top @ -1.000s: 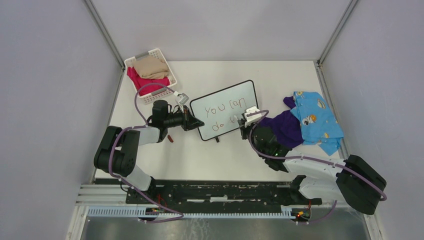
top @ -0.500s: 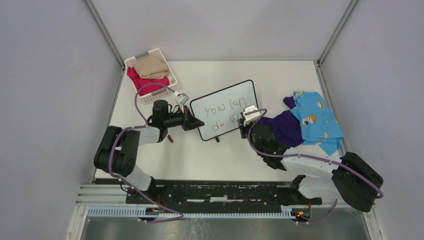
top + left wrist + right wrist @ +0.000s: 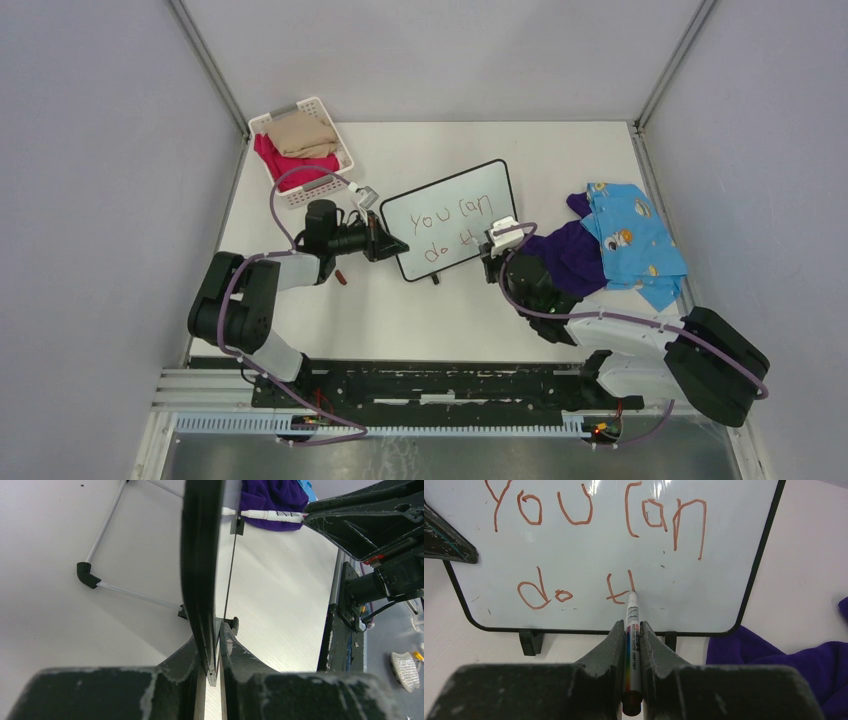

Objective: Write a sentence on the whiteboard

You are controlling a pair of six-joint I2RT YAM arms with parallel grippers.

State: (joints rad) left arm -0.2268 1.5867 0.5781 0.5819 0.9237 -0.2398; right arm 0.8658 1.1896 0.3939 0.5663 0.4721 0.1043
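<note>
1. Top view: the whiteboard sits in the middle of the frame on the white table, turned at a slant, a thin black frame with rounded corners around its white face. Reddish handwriting reads "you can" on the upper line and "do" plus a few further strokes below. The left jaws meet its left edge, and the right jaws sit at its lower right edge. A white slatted basket with beige and pink cloth is at upper left. A purple cloth and a light blue printed cloth lie at right.

2. Left wrist view: the board shows edge-on, its black frame running from top centre down into the left jaws, which are clenched on that frame at bottom centre. A white marker points at the board near the top, in front of the purple cloth.

3. Right wrist view: the board fills the upper frame. The writing reads "You can", then "do t" with one more upright stroke. The right jaws grasp the marker at bottom centre, its tip touching the board at the foot of that stroke. The barrel carries a rainbow band and small print too fine to read. Two little black feet stand under the lower edge.
</note>
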